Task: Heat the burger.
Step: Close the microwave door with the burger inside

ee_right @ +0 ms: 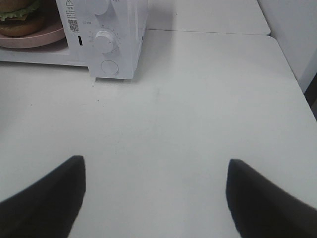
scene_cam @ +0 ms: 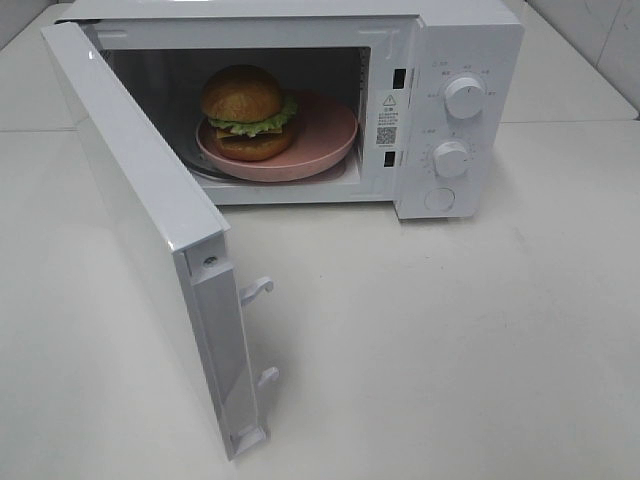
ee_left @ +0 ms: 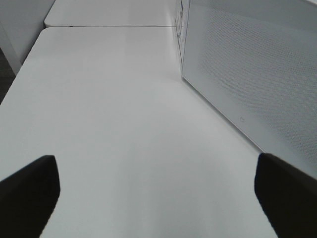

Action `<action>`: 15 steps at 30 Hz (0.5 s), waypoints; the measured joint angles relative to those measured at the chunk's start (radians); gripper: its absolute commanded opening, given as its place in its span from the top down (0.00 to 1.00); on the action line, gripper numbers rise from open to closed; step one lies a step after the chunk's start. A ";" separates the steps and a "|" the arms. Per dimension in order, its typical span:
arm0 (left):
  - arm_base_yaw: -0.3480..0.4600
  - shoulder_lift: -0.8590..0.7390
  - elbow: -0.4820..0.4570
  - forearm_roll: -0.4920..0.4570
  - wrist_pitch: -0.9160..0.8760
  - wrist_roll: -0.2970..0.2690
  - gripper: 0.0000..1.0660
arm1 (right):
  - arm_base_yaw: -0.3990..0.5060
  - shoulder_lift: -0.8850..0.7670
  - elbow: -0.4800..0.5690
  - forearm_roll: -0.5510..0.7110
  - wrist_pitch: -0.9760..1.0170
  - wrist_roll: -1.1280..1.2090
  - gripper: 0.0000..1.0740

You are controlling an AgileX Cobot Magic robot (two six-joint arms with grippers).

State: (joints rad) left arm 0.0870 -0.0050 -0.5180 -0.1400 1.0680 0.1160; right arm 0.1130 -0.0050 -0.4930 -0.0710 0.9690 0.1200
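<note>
Exterior high is showing the round burger (scene_cam: 247, 112), with its glossy golden-brown bun, green lettuce frill, yellow cheese and brown patty, sitting on a round pink plate (scene_cam: 330, 135), toward the plate's left side. The plate is resting on the floor of the cavity of a boxy white microwave oven (scene_cam: 470, 40). The oven's white door (scene_cam: 130, 190) is hanging wide open, swung out toward the camera on the left, and two white latch hooks (scene_cam: 256, 290) are sticking out of its free edge. On the control panel to the right of the cavity, two round white knobs (scene_cam: 465, 97) are sitting one above the other. The oven is standing on a plain off-white tabletop (scene_cam: 450, 340), and a seam is dividing it from a second pale top further back. A light wall is showing at the top right corner.

In the left wrist view, the left gripper (ee_left: 156, 166) is hovering over bare tabletop beside the door's dotted outer face, its dark fingers spread wide and gripping nothing. In the right wrist view, the right gripper (ee_right: 154, 166) is spread wide too, empty, hovering above the table in front of the control panel and well apart from the oven.
</note>
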 measured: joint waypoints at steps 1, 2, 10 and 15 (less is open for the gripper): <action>0.000 0.000 0.000 0.000 0.000 0.000 0.06 | 0.000 0.000 0.000 0.000 0.000 0.000 0.31; 0.000 0.000 0.000 0.000 0.000 0.000 0.06 | 0.000 0.000 0.000 0.000 0.000 0.000 0.31; 0.000 0.000 0.000 0.000 0.000 0.000 0.06 | 0.000 0.000 0.000 0.000 0.000 0.000 0.31; 0.000 0.000 0.000 0.000 0.000 0.000 0.06 | 0.000 0.000 0.000 0.000 0.000 0.000 0.31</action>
State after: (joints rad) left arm 0.0870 -0.0050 -0.5180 -0.1400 1.0680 0.1160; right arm 0.1130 -0.0050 -0.4930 -0.0710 0.9690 0.1200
